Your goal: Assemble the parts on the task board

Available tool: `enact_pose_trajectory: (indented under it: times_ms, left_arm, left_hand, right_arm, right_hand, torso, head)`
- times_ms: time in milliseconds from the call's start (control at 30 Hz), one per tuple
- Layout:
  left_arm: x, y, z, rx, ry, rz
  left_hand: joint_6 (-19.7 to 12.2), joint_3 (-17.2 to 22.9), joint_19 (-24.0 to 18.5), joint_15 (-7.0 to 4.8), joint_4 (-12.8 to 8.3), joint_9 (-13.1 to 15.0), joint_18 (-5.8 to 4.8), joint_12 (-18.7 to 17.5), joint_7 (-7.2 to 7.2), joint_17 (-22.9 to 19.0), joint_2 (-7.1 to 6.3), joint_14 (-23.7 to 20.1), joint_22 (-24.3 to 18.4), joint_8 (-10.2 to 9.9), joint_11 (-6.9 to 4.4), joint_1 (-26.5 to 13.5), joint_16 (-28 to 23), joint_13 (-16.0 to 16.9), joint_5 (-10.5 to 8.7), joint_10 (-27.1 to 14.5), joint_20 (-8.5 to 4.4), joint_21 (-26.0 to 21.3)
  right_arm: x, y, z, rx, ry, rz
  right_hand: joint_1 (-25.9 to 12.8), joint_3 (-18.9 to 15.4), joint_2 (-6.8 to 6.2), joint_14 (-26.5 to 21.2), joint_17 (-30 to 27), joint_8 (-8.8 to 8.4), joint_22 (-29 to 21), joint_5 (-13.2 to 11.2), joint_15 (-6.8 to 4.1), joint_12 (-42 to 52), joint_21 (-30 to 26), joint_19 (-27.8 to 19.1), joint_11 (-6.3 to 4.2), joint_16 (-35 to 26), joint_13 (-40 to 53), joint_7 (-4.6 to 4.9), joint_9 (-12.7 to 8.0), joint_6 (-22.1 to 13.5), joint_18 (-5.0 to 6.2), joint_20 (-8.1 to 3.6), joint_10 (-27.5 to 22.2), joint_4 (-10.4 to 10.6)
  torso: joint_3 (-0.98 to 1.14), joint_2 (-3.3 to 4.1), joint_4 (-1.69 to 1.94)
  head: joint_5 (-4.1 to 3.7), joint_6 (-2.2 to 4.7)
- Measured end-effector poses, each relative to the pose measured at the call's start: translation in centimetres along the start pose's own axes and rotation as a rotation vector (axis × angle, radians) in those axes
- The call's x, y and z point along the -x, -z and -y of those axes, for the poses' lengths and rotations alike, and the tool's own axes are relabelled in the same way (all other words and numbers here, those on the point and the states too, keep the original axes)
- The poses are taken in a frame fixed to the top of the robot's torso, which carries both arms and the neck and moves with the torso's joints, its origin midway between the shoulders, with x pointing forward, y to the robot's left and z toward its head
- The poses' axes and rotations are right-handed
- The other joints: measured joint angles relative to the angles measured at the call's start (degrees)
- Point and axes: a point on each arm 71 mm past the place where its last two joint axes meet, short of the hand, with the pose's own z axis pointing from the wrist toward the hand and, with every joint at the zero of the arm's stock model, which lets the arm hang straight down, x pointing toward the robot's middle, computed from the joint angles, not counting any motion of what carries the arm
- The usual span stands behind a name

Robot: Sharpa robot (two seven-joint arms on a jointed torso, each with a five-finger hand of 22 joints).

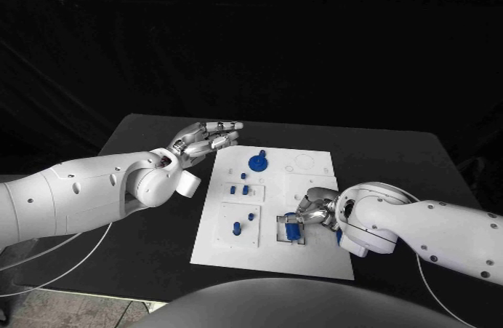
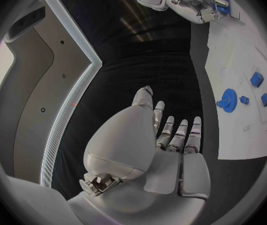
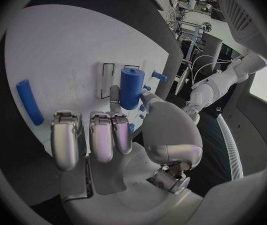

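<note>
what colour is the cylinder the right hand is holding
Blue. The cylinder pinched by the right hand shows best in the right wrist view.

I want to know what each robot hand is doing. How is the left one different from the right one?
The left robot hand is empty, its fingers stretched out straight; the right robot hand holds a blue cylinder between fingers and thumb. The left one hovers off the task board, past its far left edge; the right one is over the board's near right part. Both are silver, on white arms.
</note>
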Motion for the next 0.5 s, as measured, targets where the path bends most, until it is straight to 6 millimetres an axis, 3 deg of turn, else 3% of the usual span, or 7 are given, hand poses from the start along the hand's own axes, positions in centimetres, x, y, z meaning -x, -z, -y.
enact_pose_trajectory:
  times_ms: [367, 500]
  left_arm:
    - [-0.07, -0.04, -0.03, 0.002, 0.001, -0.003]
    - [-0.09, -0.05, -0.04, 0.004, 0.002, -0.004]
  left_hand:
    - [0.00, 0.00, 0.00, 0.12, 0.00, 0.00, 0.01, 0.00, 0.00, -0.01, 0.00, 0.12, -0.02, 0.00, 0.00, 0.00, 0.12, 0.00, 0.23, 0.00, 0.00, 0.00]
    - [0.00, 0.00, 0.00, 0.20, 0.00, 0.05, 0.00, 0.00, 0.00, -0.01, 0.00, 0.20, -0.13, 0.00, 0.00, 0.00, 0.23, 0.00, 0.23, 0.00, 0.00, 0.00]
  right_arm:
    - [-0.20, -0.13, -0.14, -0.001, 0.032, -0.005]
    - [-0.21, -0.13, -0.16, -0.002, 0.038, -0.008]
  right_hand:
    - [-3.18, -3.00, 1.03, 0.00, -0.01, -0.45, -0.01, -6.60, 0.00, 0.00, -0.53, 0.00, 0.00, -0.23, -0.01, 0.20, -0.21, -0.03, 0.00, 0.00, -0.01, 3.00]
    - [-3.91, -3.88, 0.43, 0.00, -0.01, -0.45, -0.01, -9.16, 0.00, 0.00, -0.56, 0.00, 0.00, -0.23, -0.01, 0.12, -0.19, 0.05, 0.00, 0.00, -0.01, 3.65]
  torso:
    - [0.01, -0.01, -0.02]
    - [0.01, 0.00, -0.02]
  head:
    - [-0.06, 0.00]
    - [-0.02, 0.00]
